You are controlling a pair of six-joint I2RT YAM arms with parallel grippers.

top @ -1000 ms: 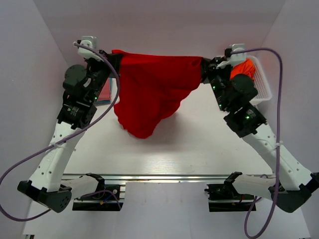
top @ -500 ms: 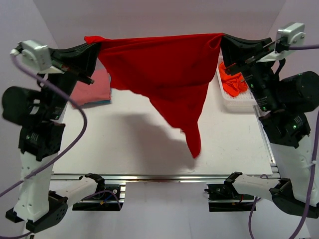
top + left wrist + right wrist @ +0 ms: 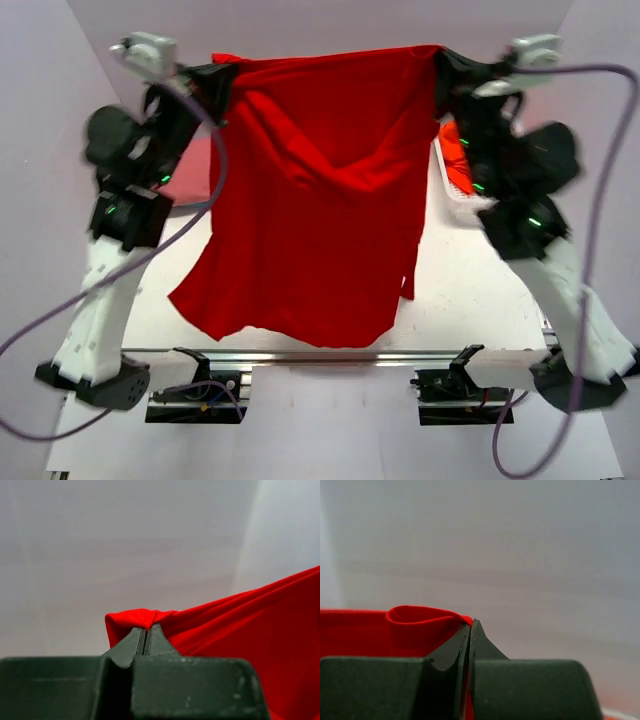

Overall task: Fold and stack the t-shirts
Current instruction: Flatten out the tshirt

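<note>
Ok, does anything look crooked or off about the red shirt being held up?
Somewhat. The red t-shirt hangs askew between the left gripper and right gripper, both shut on its top edge. Its lower left corner flares outward, a small flap dangles at the right, and creases bunch across the middle. No damage shows.
</note>
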